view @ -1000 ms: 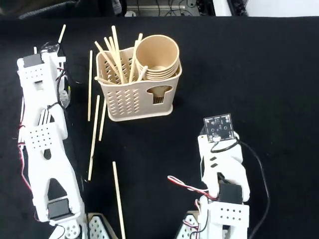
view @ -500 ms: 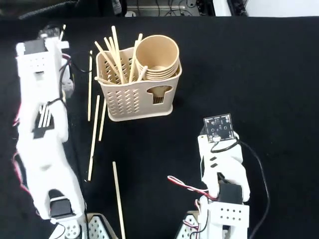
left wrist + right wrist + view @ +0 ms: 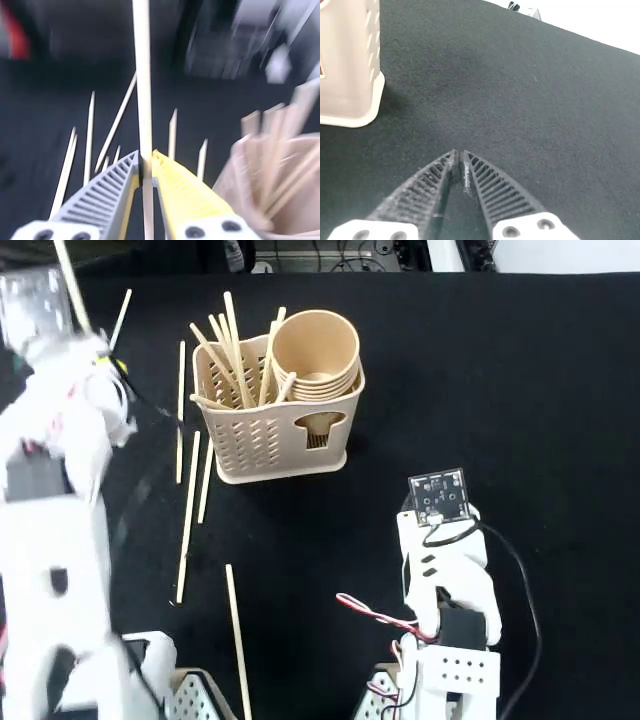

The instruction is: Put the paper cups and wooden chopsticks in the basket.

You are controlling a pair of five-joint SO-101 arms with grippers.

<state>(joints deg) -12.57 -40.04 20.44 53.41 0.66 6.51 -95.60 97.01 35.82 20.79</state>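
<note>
Left gripper, clamped on a chopstick lying 11-to-5 in the high view, has the basket at its 4 o'clock; the farther right gripper sits closed, empty.

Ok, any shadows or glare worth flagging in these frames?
Right wrist view: the beige perforated plastic basket throws a soft shadow on the black cloth; the background beyond is blown out white. High view: the white left arm holding a wooden chopstick looks overexposed.
</note>
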